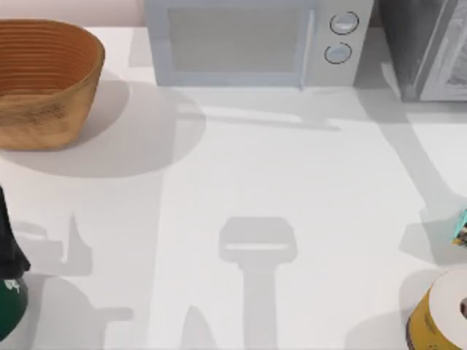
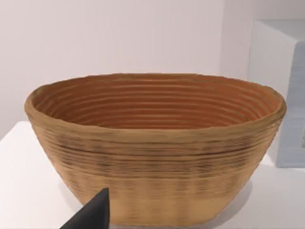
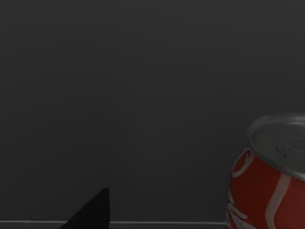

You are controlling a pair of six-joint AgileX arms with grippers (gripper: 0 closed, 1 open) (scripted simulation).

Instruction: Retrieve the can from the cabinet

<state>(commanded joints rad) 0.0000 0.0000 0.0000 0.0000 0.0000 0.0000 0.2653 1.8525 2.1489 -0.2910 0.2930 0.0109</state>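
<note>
Can (image 3: 271,176) upright against dark wall, right wrist view; basket (image 2: 157,148) opposite.

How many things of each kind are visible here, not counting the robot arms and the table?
Basket: 1
Microwave: 1
Cabinet: 1
Can, red: 1
Tape roll: 1
Small teal thing at the right edge, cut off, kind unclear: 1
Dark green thing at the lower left edge, cut off, kind unclear: 1
Total: 7

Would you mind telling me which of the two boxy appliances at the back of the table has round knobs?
The white microwave behind the table's middle; two round knobs sit on its right panel. The grey cabinet at back right shows none.
</note>
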